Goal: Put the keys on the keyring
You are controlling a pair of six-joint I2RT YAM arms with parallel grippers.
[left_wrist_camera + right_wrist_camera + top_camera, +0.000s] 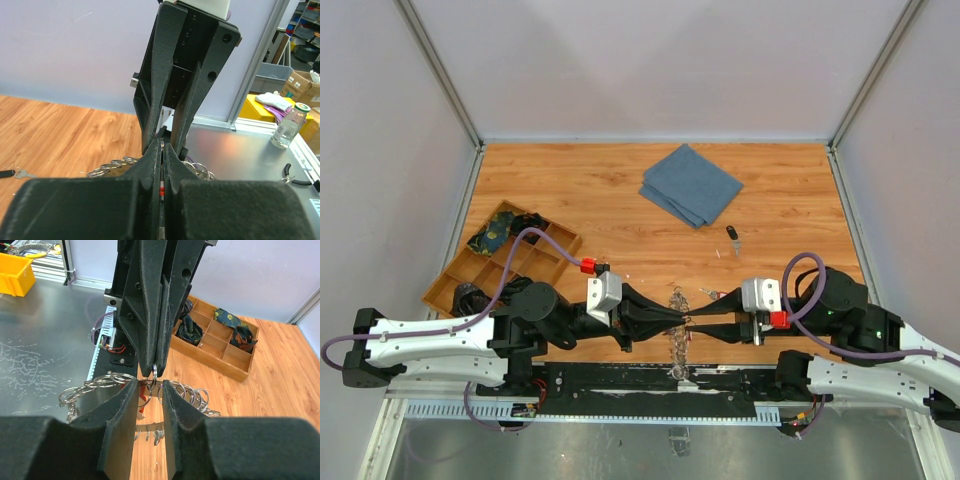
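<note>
**Two grippers tip to tip over the keyring, at the near edge of the tabletop.**

Your left gripper has its jaws pressed together, pinching a thin wire loop that belongs to the keyring. Your right gripper faces it with its jaws slightly spread, a narrow gap showing just at that loop and nothing clamped between them. The silvery ring hangs and lies beneath the meeting tips, crossing the near edge of the wooden tabletop. Well apart, a black-headed key lies just beside the folded blue cloth. A wooden compartment tray sits at the left.
</note>
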